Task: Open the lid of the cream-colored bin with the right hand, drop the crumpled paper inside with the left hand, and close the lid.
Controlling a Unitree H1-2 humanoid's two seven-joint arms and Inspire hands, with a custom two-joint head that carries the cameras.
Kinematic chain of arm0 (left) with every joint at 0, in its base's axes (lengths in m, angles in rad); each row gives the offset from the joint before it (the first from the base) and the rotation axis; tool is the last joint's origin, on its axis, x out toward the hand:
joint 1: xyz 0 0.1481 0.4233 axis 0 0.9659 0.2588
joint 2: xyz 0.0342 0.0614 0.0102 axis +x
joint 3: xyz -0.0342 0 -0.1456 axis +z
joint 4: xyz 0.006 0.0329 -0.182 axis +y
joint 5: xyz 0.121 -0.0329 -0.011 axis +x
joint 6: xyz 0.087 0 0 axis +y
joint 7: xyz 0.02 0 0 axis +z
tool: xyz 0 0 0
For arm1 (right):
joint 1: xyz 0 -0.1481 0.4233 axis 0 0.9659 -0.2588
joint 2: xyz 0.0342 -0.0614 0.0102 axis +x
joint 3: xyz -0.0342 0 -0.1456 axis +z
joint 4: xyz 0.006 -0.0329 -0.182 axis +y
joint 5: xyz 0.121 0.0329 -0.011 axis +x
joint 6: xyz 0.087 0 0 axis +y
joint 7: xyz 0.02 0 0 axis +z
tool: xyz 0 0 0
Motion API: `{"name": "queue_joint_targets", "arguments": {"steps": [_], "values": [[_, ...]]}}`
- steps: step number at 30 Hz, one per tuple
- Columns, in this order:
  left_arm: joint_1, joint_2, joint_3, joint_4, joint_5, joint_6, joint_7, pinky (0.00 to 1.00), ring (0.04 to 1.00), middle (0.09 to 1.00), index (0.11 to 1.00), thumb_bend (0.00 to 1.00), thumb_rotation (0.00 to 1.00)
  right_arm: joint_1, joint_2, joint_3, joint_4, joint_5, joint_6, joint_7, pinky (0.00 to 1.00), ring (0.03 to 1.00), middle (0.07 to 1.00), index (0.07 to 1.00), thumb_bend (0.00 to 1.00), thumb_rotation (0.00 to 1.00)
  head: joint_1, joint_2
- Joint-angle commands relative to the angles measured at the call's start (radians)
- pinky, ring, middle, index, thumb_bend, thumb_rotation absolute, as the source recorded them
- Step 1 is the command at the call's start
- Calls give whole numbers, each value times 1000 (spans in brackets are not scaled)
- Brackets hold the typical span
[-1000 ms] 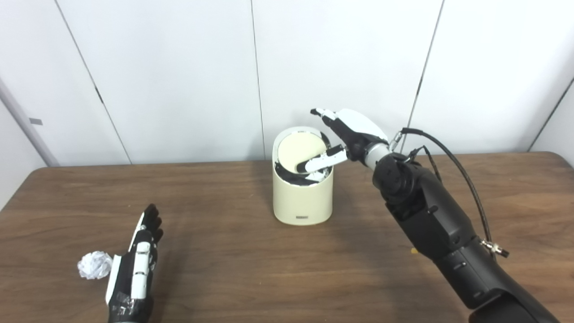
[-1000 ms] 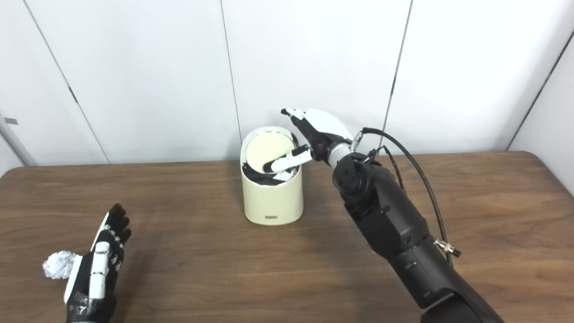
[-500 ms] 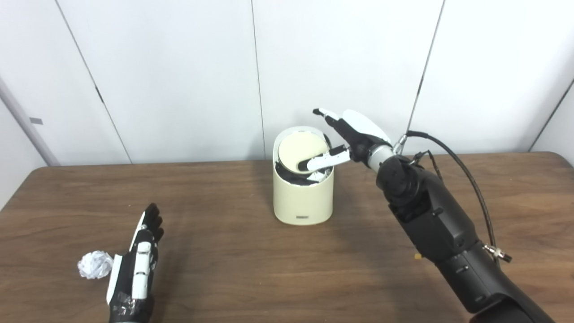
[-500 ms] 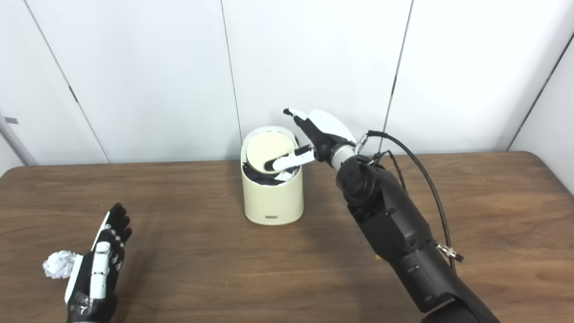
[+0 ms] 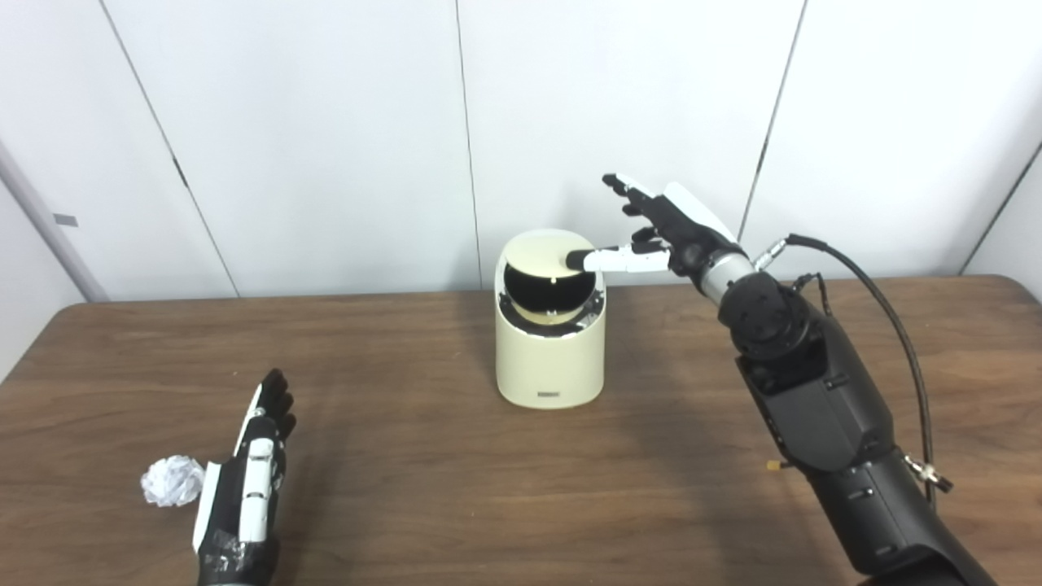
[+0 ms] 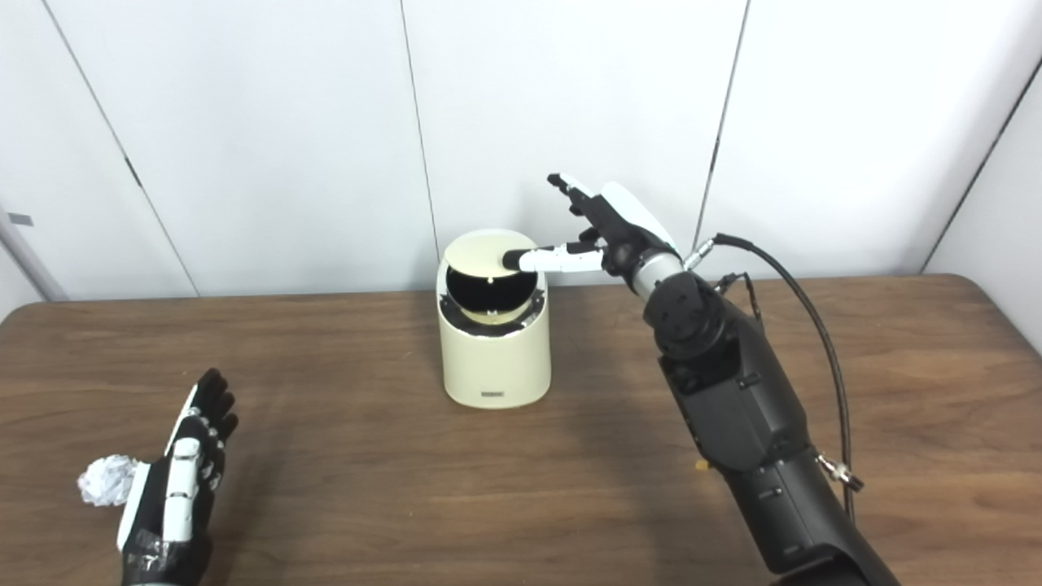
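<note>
Since a second ago our right hand [image 5: 667,232] has risen and drawn back to the right, and the lid [image 5: 541,252] has tipped with it: before, its cream face leaned toward us with the thumb across it, and now it sits swung up toward level, with a dark opening showing beneath its front edge. We see the thumb [image 5: 606,260] stretched out flat to the left, its dark tip resting on the lid's right side, while the other fingers [image 5: 631,189] point up and away, spread and grasping nothing. So the right hand is released, only pressing on the lid with the thumb. The bin [image 5: 550,358] stands upright at the far middle of the table [image 5: 456,488], in the same spot as before, with a small dark label low on its front. We cannot tell what lies inside it beyond shadow and a pale patch at the lower rim. Our left hand [image 5: 248,480] has not moved; it rests near the table's front left, palm turned inward, fingers straight and together, holding nothing. The paper [image 5: 171,480] lies on the table just beside that hand, on its left, untouched and well apart from the bin. A black cable [image 5: 879,309] loops from the right wrist down along the forearm. White wall panels [image 5: 326,122] stand behind the table.
</note>
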Motion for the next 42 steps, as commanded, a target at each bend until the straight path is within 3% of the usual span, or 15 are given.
{"name": "queue_joint_targets", "arguments": {"steps": [1,12,21,28,32,34,36,38,42], "values": [[23,-32,-17,50,-5,-16,9,1000,1000,1000,1000,367,948,-22,-19,-23,-53,7,1,-5,777,920,956,946,774,557,-1,1],[25,-20,-18,46,-18,-14,1,1000,1000,1000,1000,345,968,110,-11,-145,-208,6,2,52,837,918,939,921,713,685,-9,8],[25,-14,-12,42,-31,-9,-6,1000,1000,1000,1000,361,941,207,-27,-164,-294,6,1,58,822,880,908,925,705,779,-14,14],[23,-10,-8,38,-35,-8,-8,1000,1000,1000,1000,339,956,300,-23,-211,-340,141,-39,16,905,933,936,914,579,891,-21,17],[21,-7,-8,34,-45,-3,-10,1000,1000,1000,999,341,961,360,37,-279,-352,286,-58,-22,943,950,947,921,512,854,-26,20],[20,-4,-9,32,-43,1,-9,1000,1000,1000,1000,350,949,380,60,-301,-346,341,-72,-39,964,956,957,940,490,883,-27,21],[21,-1,-10,32,-43,1,-11,1000,1000,1000,1000,353,946,399,80,-316,-334,384,-85,-58,972,961,962,946,485,897,-27,25],[22,3,-11,30,-45,2,-15,1000,1000,1000,1000,356,946,429,109,-336,-318,434,-109,-85,993,967,970,968,536,948,-30,27],[23,2,-11,26,-51,10,-15,1000,1000,1000,1000,359,944,471,150,-357,-301,484,-159,-141,993,950,954,955,594,955,-34,32]]}}
